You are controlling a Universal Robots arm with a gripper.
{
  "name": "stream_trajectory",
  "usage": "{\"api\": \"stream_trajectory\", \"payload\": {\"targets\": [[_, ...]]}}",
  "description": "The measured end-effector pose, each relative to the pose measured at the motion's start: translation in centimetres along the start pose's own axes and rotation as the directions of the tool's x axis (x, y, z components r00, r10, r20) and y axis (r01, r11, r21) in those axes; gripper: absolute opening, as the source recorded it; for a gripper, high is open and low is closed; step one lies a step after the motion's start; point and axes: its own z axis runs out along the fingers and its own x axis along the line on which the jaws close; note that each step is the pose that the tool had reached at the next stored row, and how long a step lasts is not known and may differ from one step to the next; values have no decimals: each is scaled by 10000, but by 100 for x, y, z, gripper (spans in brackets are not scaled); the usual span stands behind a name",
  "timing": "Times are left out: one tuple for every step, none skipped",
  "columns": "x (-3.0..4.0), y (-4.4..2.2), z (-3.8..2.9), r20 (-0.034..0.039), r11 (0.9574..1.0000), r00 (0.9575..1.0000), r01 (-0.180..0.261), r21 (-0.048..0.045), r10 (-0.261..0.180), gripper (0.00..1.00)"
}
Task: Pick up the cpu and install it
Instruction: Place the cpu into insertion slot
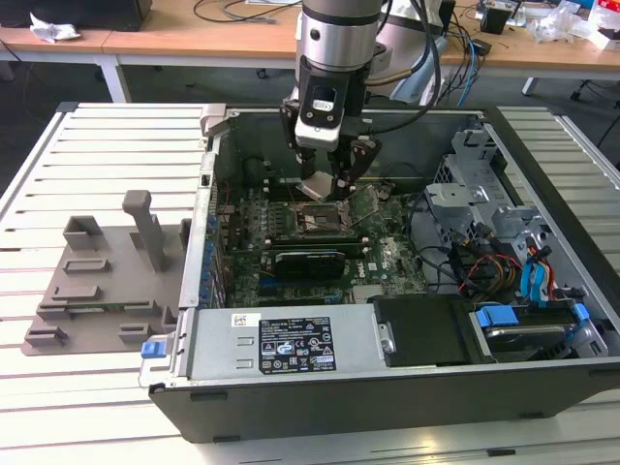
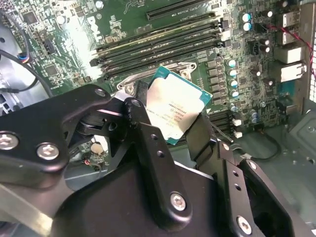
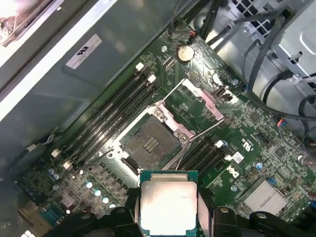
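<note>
Tool (image 3: 169, 213) is clenched on the cpu (image 3: 169, 205). Its two black fingers (image 2: 148, 143) press on opposite edges of the chip, leaving the silvery top exposed. The arm (image 1: 334, 39) stands vertical, wrist pointing down into the open computer case (image 1: 387, 397) on the slatted surface (image 1: 97, 145). The cpu hangs above the motherboard (image 3: 247, 123), near the uncovered socket (image 3: 150, 143) and apart from it.

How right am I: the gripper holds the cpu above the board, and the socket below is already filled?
Not quite. The gripper does hold the cpu above the board, but the socket below is empty, with its bare contacts exposed, as the first wrist view shows.
</note>
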Motion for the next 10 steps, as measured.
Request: {"api": "stream_trajectory", "payload": {"targets": [[0, 0, 0, -3, 10000, 10000, -69, 1, 69, 55], [0, 0, 1, -8, 9997, 9997, -244, 6, 244, 55], [0, 0, 1, -13, 9993, 9993, -381, 9, 381, 55], [0, 0, 2, -17, 9987, 9987, -506, 11, 506, 55], [0, 0, 2, -20, 9981, 9981, -618, 13, 618, 55], [0, 0, 3, -25, 9972, 9972, -752, 17, 752, 55], [0, 0, 3, -28, 9966, 9966, -827, 19, 828, 55], [0, 0, 3, -30, 9959, 9959, -905, 21, 905, 55], [0, 0, 5, -43, 9912, 9912, -1326, 31, 1326, 55], [0, 0, 6, -47, 9894, 9894, -1452, 35, 1452, 55]]}}
